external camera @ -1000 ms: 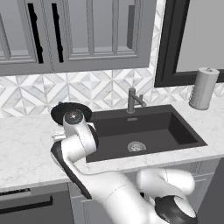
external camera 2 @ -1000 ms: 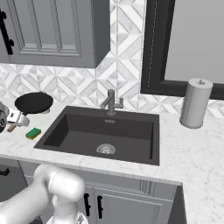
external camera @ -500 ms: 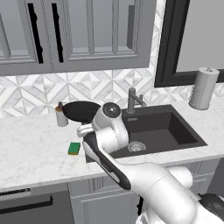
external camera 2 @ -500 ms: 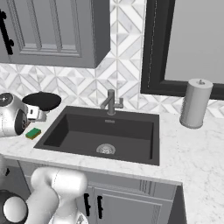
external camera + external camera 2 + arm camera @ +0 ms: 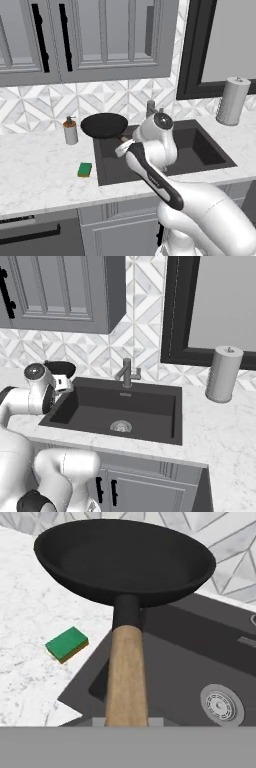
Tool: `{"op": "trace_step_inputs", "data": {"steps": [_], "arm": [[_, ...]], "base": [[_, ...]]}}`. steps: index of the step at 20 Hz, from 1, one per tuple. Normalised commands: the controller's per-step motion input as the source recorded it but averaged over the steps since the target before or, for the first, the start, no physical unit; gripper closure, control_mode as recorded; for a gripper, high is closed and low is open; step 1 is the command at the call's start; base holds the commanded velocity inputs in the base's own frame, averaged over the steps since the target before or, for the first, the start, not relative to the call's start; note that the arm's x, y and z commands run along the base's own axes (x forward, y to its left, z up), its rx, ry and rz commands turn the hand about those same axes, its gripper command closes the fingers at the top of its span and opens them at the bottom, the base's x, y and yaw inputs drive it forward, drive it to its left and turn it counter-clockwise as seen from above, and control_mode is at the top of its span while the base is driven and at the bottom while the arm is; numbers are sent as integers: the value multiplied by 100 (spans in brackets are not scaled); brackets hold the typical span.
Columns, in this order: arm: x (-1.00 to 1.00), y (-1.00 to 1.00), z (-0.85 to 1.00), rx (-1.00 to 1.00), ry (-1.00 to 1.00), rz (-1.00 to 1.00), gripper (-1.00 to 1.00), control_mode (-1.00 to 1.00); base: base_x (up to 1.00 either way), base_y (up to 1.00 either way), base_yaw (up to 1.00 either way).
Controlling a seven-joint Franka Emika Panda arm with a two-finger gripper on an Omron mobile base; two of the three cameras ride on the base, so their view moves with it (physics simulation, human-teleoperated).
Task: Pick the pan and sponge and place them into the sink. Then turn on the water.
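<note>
Frying pan (image 5: 125,559) held aloft by wooden handle (image 5: 126,672), over sink (image 5: 200,150) left edge. Tool (image 5: 121,148) clamped on handle; fingertips just visible beside it. Pan judged rigid, head-heavy; grip nearer bowl advised. Sponge (image 5: 85,169) lies on worktop (image 5: 35,175) left of sink.

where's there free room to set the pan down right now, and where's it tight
The sink basin is bare apart from its drain, so its whole floor is free. The counter in front of the soap bottle, left of the sponge, is bare too. It is crowded at the sink's back left corner, where the pan hangs over the rim near the faucet.
</note>
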Motion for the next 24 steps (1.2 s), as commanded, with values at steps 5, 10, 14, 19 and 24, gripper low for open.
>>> {"op": "trace_step_inputs", "data": {"steps": [5, 10, 14, 19, 24], "arm": [[-26, -78, 16, -6, -4, 27, 100, -100], [-55, -74, 23, -6, -14, 26, 100, -100], [-54, -69, 18, -8, -15, 22, 100, -100], [-43, -63, 16, -7, -6, 17, 100, -100], [-23, -58, 6, -5, 0, 11, 100, -100]], "base": [[0, 0, 0], [0, 0, 0], [0, 0, 0], [0, 0, 0], [0, 0, 0]]}}
